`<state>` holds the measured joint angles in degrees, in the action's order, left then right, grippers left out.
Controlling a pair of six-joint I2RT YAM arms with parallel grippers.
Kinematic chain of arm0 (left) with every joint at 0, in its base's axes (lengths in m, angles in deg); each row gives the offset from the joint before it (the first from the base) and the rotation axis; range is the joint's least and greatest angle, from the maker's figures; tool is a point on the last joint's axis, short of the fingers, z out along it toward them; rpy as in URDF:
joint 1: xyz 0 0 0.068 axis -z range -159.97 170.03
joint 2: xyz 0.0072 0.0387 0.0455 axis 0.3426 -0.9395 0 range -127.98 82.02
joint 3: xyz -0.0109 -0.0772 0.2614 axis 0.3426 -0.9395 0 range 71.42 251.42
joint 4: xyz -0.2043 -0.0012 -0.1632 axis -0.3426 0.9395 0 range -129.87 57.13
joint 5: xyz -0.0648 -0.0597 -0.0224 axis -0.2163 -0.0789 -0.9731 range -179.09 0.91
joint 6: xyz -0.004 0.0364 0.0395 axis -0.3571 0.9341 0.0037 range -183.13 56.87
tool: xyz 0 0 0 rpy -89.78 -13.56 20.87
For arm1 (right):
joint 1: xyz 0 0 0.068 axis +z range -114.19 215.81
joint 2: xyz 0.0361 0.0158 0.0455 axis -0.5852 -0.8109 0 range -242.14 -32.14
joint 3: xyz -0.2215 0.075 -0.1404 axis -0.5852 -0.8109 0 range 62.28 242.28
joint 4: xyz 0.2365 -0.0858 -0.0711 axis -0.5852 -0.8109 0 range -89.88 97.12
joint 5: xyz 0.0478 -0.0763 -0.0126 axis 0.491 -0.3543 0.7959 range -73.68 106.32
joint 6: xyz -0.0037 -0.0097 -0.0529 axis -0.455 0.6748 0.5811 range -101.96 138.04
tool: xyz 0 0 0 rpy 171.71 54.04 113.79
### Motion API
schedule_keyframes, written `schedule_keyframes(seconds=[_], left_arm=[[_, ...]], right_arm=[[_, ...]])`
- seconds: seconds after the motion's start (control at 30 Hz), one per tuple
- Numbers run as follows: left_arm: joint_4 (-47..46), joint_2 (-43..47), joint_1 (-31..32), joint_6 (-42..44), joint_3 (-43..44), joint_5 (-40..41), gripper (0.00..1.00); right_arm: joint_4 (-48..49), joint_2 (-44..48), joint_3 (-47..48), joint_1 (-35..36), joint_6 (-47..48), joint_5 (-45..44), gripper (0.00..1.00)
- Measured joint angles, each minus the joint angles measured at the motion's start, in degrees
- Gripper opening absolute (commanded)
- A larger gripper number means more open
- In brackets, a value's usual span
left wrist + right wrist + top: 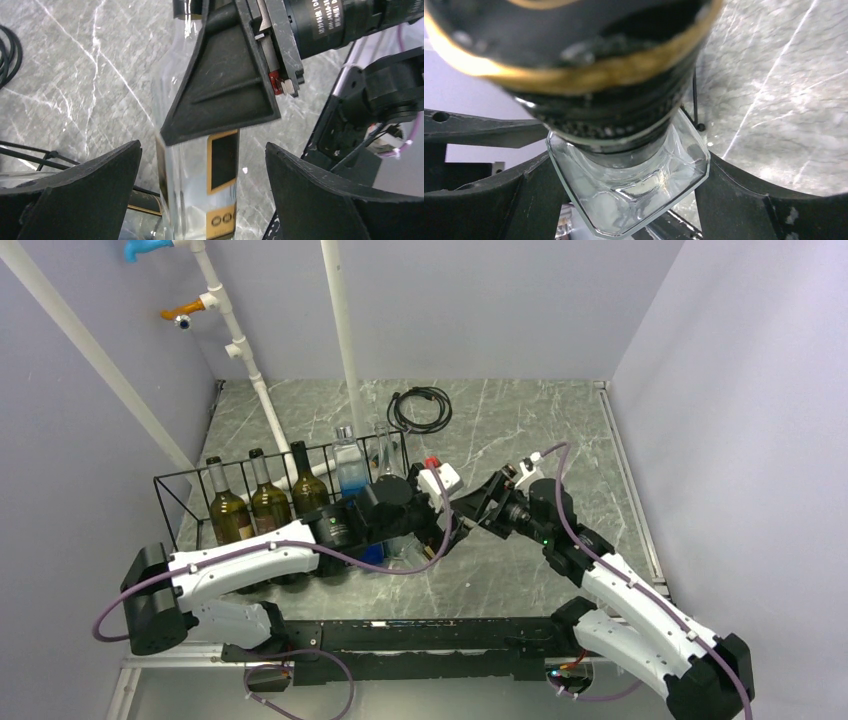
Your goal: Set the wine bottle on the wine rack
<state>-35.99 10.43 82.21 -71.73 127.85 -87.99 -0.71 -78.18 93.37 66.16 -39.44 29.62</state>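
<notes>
- The wine rack [170,502] stands on the left half of the grey marble table [520,430], a low black wire frame running left to right.
- Three dark bottles [268,502] stand upright in the rack's left part. To their right in the rack is a clear bottle of blue liquid [350,472], and a bare clear glass neck [384,452] rises just beyond it.
- The wine bottle [200,195] is at the rack's right end. It is a clear, square-sided bottle with a gold and black label, and in the overhead view both grippers almost hide it.
- Whether its base rests inside the rack or just beside it cannot be told.
- The left gripper [202,150] reaches in over the rack's right end with its jaws spread wide. Its fingers [90,190] flank the bottle with clear gaps on both sides, so it has not gripped it yet.
- The right gripper [629,165] comes in from the side away from the rack and grasps the bottle high up. Its fingers [531,200] press against the square glass shoulder on either side, below the black cap with a gold band [589,75].
- In the left wrist view one right finger lies flat across the bottle above the label.
- Thin black rods [25,150], apparently rack wire, cross the lower left of that view.
- A coiled black cable [420,408] lies on the table behind the rack's right end.
- White pipes [240,350] rise behind the rack.
</notes>
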Motion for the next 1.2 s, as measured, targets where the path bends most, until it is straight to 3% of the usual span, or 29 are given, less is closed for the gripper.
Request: schedule_keyframes(seconds=[0.17,0.4,0.67,0.77,0.87,0.97,1.1,1.2], left_arm=[[1.88,-3.17,2.56,1.38,0.07,5.51,1.00],[4.22,-4.90,3.19,2.19,0.17,11.43,0.99],[4.55,-5.16,3.45,3.48,0.81,15.91,0.88],[4.24,-4.85,3.56,3.98,0.81,16.37,0.81],[4.48,-4.35,3.76,4.92,0.79,16.24,0.59],[4.07,-4.26,4.26,6.78,0.79,16.83,0.34],[3.65,-3.85,4.35,9.01,0.79,17.73,0.02],[3.02,-2.86,4.35,10.21,0.79,17.99,0.00]], right_arm=[[1.44,-1.68,0.02,5.92,-2.56,-3.85,0.00],[0.31,-1.77,2.40,7.85,-3.39,-8.66,0.00],[1.88,-2.49,4.46,9.49,-4.48,-10.78,0.00],[2.08,-3.96,5.01,10.58,-4.48,-10.84,0.00],[3.15,-4.46,5.01,11.39,-4.52,-10.93,0.00],[3.65,-4.52,5.07,11.43,-4.81,-11.41,0.16],[3.15,-4.70,6.21,11.43,-3.50,-11.19,0.49],[1.55,-4.87,8.20,11.50,-1.73,-11.37,0.73]])
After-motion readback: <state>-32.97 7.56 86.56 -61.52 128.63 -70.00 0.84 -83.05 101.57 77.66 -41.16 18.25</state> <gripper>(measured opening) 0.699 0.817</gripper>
